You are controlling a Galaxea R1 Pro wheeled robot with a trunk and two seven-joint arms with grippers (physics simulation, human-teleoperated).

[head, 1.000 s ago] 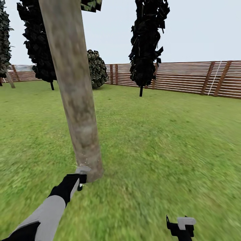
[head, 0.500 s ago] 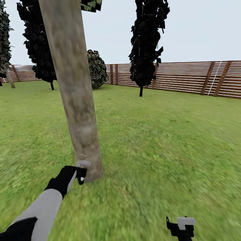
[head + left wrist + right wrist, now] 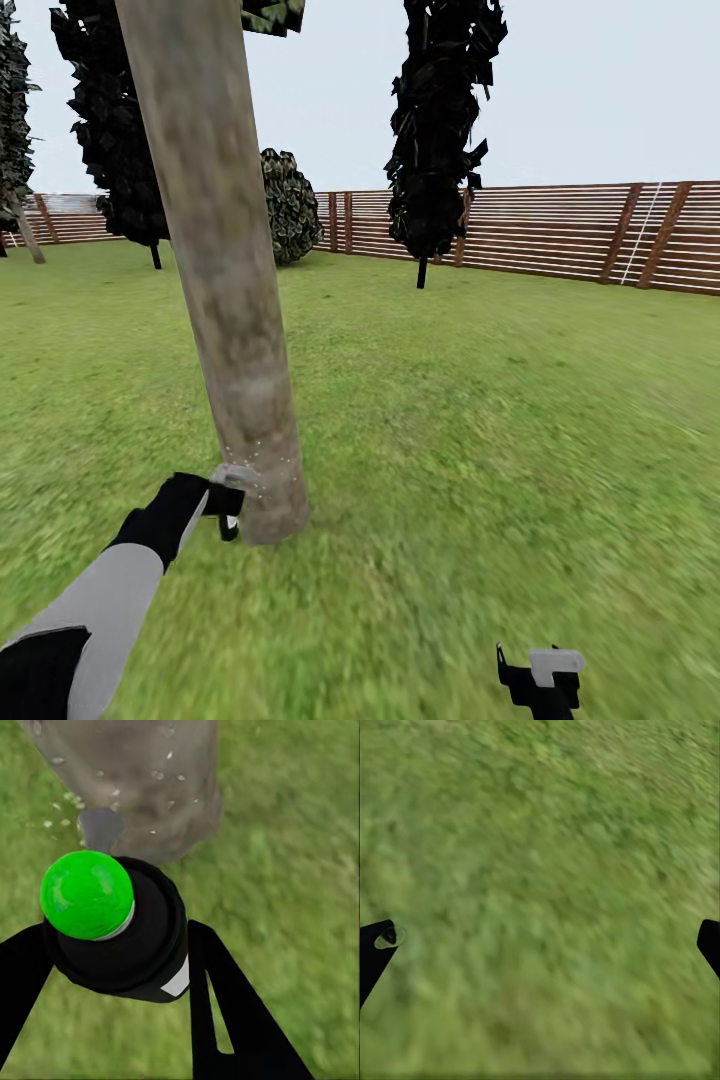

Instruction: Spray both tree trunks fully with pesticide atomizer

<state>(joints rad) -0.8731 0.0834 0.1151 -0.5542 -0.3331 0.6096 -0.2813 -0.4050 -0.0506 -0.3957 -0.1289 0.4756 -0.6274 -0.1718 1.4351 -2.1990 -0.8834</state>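
Scene: A wheeled robot sprays the foot of a tree trunk (image 3: 225, 290) on the garden lawn (image 3: 480, 420), a slatted wooden fence (image 3: 560, 235) and dark cypresses (image 3: 440, 130) behind.

Atomizer: The pesticide atomizer (image 3: 120, 922) sits in the left gripper (image 3: 225, 497) — a black body topped by a green ball-shaped cap (image 3: 86, 894), with a grey nozzle (image 3: 101, 829) aimed at the bark from just beside it.

Grip: The left fingers (image 3: 225, 1005) are closed on either side of the black body, holding it below the cap. The hold looks tilted but snug.

Spray: Pale droplets (image 3: 161, 774) speckle the trunk's lower part in the left wrist view; from the head view a faint scatter of dots shows near the base. The trunk higher up looks bare, so coverage appears far from complete.

Handling: The sprayer reads as a small, rigid, light plastic thing, probably smooth-sided. The body is the sensible place to hold it, since that leaves the nozzle free. A slack grip could let it twist off aim.

Left arm: Stretched forward and low, grey forearm leading to a black wrist, hand close to the base of the trunk.

Right arm: Held low near the robot, the right gripper (image 3: 545, 670) over bare grass — its fingertips (image 3: 379, 945) stand wide apart with nothing between them.

Next: Judging by the bare bark above, the nozzle will need to travel upward and around the trunk.
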